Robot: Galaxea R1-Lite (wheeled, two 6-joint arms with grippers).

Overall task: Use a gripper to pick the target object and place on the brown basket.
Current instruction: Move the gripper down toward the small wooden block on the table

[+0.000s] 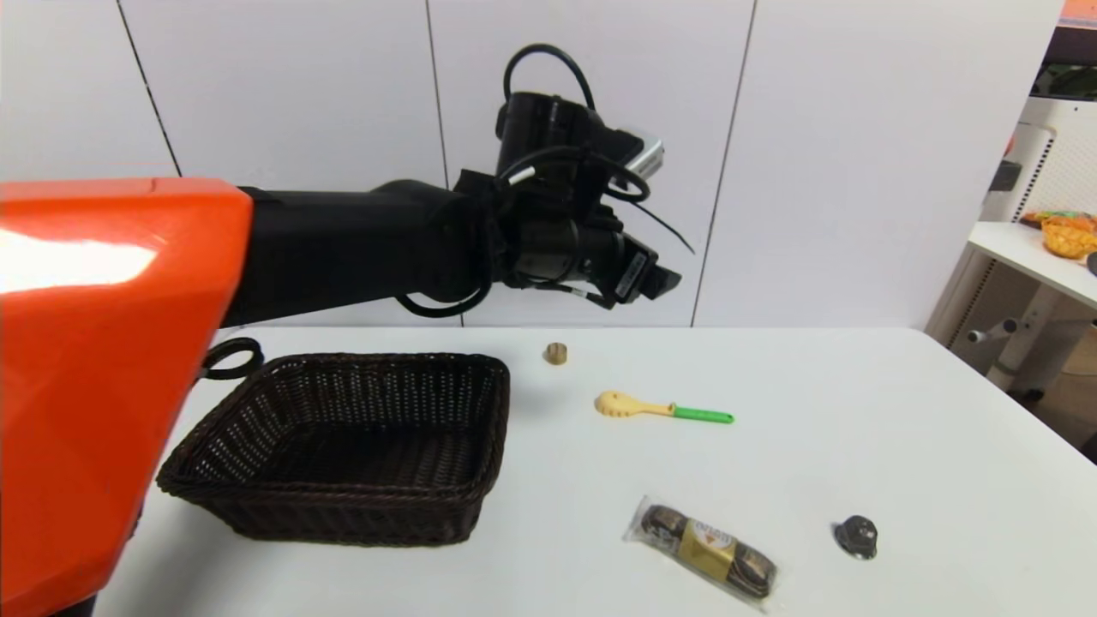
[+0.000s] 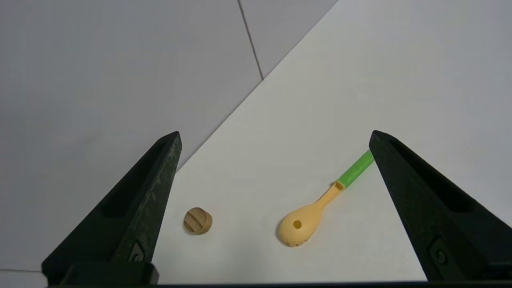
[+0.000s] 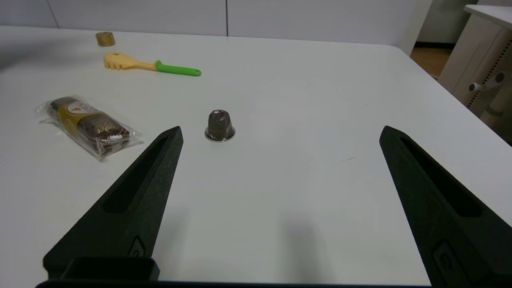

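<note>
Clearly the wooden cylinder (image 1: 556, 353) is the piece to fetch: a short, tan, coin-wide plug lying flat on the white table (image 1: 857, 428) near its far edge, just beyond the far right corner of the brown basket (image 1: 343, 446) and close to the head of the yellow scoop with a green handle (image 1: 664, 410). From the left wrist view its top face (image 2: 197, 220) shows a shallow groove across it. It looks light and rigid, with smooth curved sides that could roll or squirt out of a pinch, so the safest hold is probably straight down across its diameter, fingers on opposite sides of the round wall, closing gently and low.

The left gripper (image 1: 660, 278) hangs in the air well above the cylinder, its fingers (image 2: 152, 192) spread wide and holding nothing; in its own camera the cylinder sits nearer one finger than the other, so some sideways centring seems needed before descending. The scoop lies near enough to be nudged on a careless approach.

The right gripper (image 3: 280, 200) idles low over the near right part of the table, fingers likewise spread and empty, facing a dark grey capsule (image 3: 219, 126) and a wrapped snack packet (image 3: 86, 125).
</note>
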